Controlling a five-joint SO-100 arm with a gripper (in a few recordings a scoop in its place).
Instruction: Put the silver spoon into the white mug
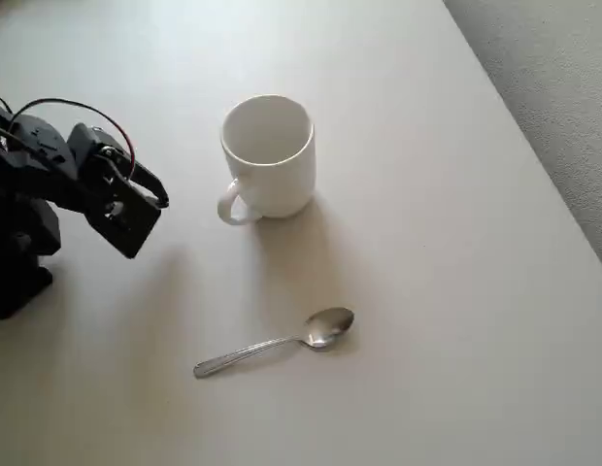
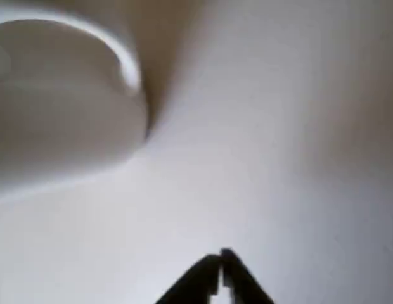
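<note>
On table point(image 1: 456, 272), one white mug point(image 1: 269, 155), one silver spoon point(image 1: 277, 343), end effector point(image 1: 150, 199) closed, empty

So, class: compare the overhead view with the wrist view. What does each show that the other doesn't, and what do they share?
Overhead view alone: the silver spoon lying flat on the table, apart from the mug, plus the carpet past the table edge.
Wrist view alone: the gripper's fingertips closed together, up close.
Both: the white mug, blurred in the wrist view, the pale tabletop and the gripper.
</note>
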